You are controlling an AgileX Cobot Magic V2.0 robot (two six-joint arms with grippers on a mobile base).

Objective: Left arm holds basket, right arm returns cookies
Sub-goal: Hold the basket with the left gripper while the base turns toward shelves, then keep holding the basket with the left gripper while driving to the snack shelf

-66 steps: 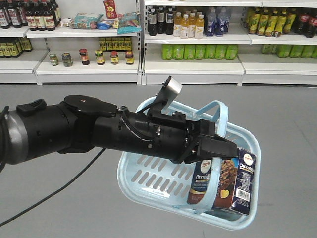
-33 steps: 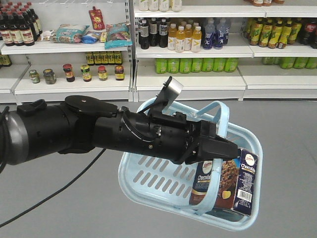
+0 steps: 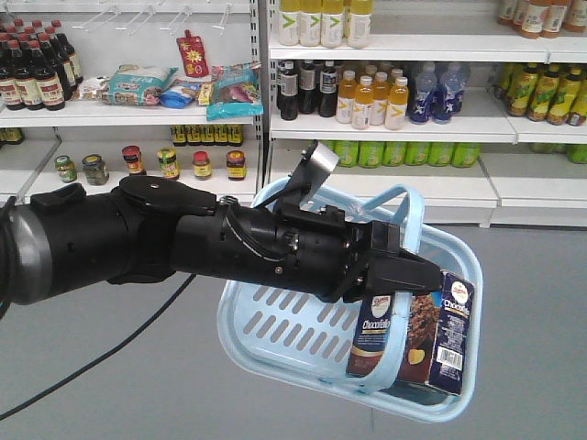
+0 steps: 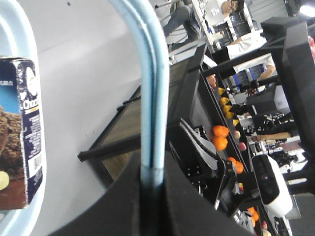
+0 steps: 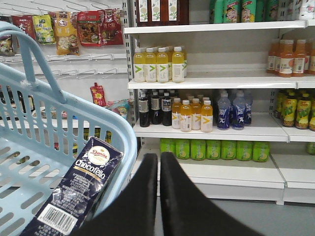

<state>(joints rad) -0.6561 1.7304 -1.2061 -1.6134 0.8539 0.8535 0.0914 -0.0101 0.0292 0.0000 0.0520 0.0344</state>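
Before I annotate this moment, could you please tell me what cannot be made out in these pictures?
Front view: left gripper hides its own grip on the basket handles.
Left wrist view: left edge cuts off the cookies box.
Right wrist view: right gripper and bottom edge hide the box's lower end.

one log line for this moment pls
left gripper: shut on basket handles | cookies: inside basket | right gripper: shut, empty, beside basket | facing: shelves

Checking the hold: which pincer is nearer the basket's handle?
Left. The left pincer is clamped on the handle; the right pincer hangs outside the basket rim, apart from the handle.
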